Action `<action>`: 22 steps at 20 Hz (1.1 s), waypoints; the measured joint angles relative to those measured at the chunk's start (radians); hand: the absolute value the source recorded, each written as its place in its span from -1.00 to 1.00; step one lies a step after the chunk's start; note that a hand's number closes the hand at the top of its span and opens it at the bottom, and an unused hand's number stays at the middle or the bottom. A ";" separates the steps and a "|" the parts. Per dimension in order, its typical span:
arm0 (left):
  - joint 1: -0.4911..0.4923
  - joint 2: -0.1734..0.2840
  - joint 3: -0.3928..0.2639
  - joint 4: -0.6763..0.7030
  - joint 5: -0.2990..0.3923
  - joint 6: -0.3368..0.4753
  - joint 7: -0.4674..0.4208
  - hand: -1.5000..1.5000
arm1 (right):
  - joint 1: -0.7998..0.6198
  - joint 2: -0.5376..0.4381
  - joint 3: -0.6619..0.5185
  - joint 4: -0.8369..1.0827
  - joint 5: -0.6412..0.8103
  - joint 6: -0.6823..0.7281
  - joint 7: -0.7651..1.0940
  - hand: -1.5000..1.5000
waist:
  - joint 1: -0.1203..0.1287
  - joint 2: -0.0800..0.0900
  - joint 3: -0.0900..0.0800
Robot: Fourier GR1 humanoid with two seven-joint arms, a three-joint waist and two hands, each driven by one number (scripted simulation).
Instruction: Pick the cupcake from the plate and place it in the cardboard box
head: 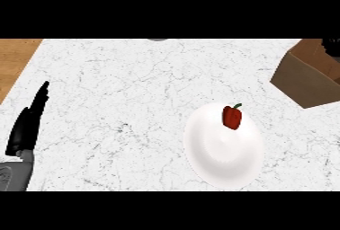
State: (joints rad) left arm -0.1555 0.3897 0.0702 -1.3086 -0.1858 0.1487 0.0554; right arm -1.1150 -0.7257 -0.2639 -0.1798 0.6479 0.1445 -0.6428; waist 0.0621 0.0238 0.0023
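A white plate (222,146) lies on the pale marbled table (133,90), and every place here is given from that plate. On the plate's upper part, toward its right side, sits a small red thing with a green stem (232,117); it looks like a red pepper rather than a cupcake, and no cupcake shows on the plate. It stands clear of the rim and nothing touches it. Up and to the right of the plate, well apart from it, is the cardboard box (309,78), brown, cut off by the view's right edge, with its open top facing up and a dark shape just showing at its far upper corner. Far to the left of the plate, near the view's left edge, the left hand (26,126) rests above its grey forearm (13,175), black fingers straight and pointing up, released and holding nothing. The right hand shows only in part, as the dark shape over the box. Beyond the table's upper left corner, far from the plate, a strip of brown wood (16,58) is visible.
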 measured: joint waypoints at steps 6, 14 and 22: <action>-0.027 0.001 0.002 0.007 0.005 -0.017 0.000 0.00 | -0.012 0.060 0.008 0.044 0.023 -0.090 0.097 -1.00 | 0.017 0.009 0.001; -0.036 0.010 0.006 -0.012 0.011 -0.036 0.017 0.00 | -0.001 0.100 -0.024 0.091 -0.005 -0.064 0.153 -1.00 | 0.031 0.014 0.003; -0.028 -0.002 0.008 -0.002 0.002 -0.025 -0.004 0.00 | 0.003 0.095 -0.124 0.064 -0.103 -0.072 0.073 -1.00 | 0.026 0.016 0.003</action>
State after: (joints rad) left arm -0.1831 0.3878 0.0780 -1.3105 -0.1834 0.1236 0.0511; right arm -1.1124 -0.6310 -0.3878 -0.1156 0.5448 0.0721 -0.5700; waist 0.0883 0.0400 0.0057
